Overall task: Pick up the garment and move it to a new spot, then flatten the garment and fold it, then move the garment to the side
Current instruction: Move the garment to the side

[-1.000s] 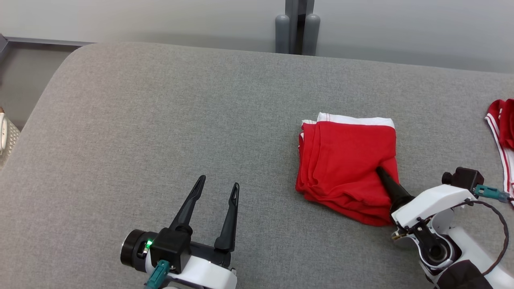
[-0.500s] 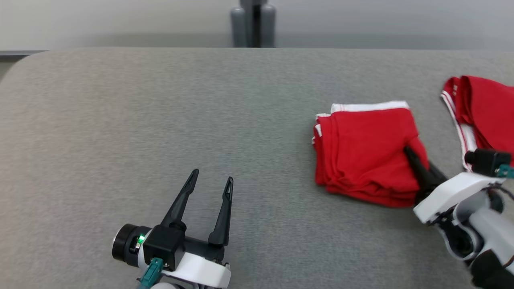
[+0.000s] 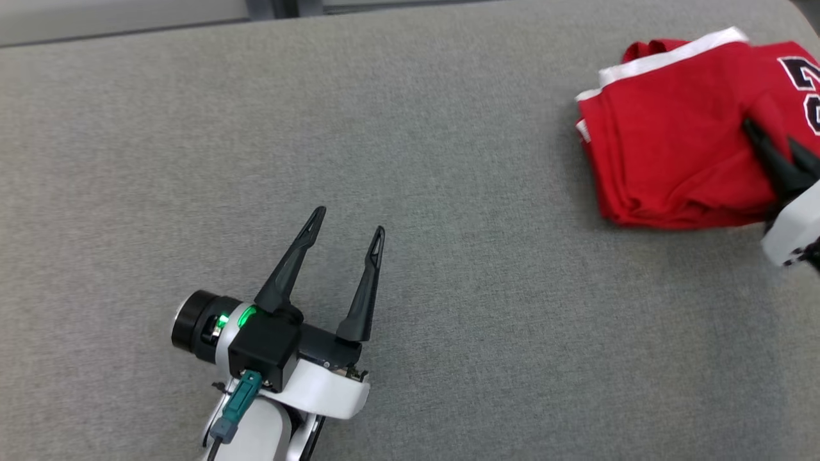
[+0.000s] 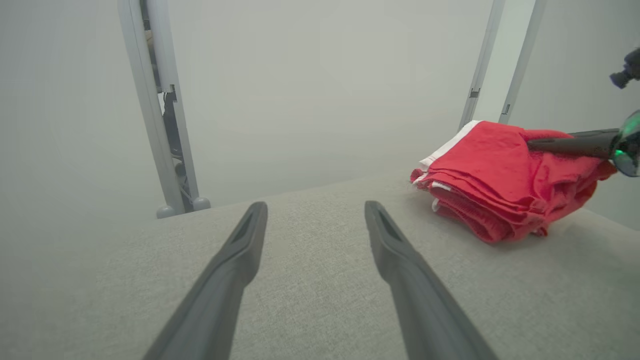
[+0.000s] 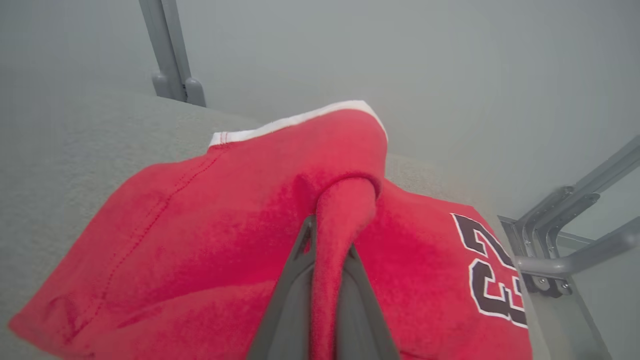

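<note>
The garment [image 3: 666, 150] is a red folded bundle with a white band, lying at the far right of the grey padded surface [image 3: 448, 192]. My right gripper [image 3: 767, 139] is shut on a pinched fold of it near its right side; the right wrist view shows the red cloth [image 5: 225, 225] squeezed between the two dark fingers [image 5: 292, 295]. From the left wrist view the garment [image 4: 495, 175] rests on the surface with its right part pulled up by the right gripper's finger [image 4: 570, 145]. My left gripper [image 3: 349, 224] hovers open and empty at the lower left, far from the garment.
A second red garment with a black number [image 3: 801, 70] lies right against the held bundle at the surface's right end, and appears again in the right wrist view [image 5: 490, 270]. Grey metal frame posts [image 4: 160, 125] stand behind the surface. A metal bracket [image 5: 565, 250] sits past its right edge.
The head camera has turned right and down. My right gripper has dragged the folded garment rightward until it meets the numbered red garment. The left gripper has stayed open but moved.
</note>
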{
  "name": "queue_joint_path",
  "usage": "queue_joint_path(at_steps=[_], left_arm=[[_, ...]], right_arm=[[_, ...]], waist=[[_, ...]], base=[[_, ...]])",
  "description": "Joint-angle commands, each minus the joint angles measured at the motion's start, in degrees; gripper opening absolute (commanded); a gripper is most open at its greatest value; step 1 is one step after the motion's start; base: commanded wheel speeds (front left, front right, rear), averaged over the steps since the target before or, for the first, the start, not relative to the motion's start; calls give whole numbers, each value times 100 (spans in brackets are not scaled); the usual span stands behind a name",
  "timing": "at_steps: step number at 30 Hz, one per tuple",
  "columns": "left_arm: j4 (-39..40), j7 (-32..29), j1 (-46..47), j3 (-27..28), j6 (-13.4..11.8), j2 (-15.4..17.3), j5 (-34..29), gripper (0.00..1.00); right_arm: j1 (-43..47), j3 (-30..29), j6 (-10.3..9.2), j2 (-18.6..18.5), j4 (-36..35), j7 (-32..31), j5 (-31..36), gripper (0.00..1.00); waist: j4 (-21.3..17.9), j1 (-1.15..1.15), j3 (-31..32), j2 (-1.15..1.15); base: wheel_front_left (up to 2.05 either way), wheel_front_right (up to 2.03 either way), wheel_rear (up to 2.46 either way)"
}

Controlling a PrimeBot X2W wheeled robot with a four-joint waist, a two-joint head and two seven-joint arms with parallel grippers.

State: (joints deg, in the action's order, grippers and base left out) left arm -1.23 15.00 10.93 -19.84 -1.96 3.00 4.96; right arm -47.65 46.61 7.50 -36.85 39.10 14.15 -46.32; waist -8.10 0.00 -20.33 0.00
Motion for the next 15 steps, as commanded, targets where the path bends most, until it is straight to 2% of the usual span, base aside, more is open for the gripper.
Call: queue_joint_path(at_steps=[1, 9, 15], left_arm=[[28, 22, 121, -5, 49, 44, -59, 100], [105, 22, 414, -44, 134, 105, -193, 100], [31, 22, 530, -105, 202, 109, -194, 100]], right_arm=[[-122, 18, -1, -95, 62, 26, 98, 0], [-891, 59, -1, -425, 520, 87, 1100, 0], [-1206, -91, -1, -240, 978, 104, 1850, 0]], waist=[[-153, 0, -194, 0], [-362, 0, -573, 0], [-437, 0, -718, 0]], base=[[0, 0, 0], [0, 0, 0], [0, 0, 0]])
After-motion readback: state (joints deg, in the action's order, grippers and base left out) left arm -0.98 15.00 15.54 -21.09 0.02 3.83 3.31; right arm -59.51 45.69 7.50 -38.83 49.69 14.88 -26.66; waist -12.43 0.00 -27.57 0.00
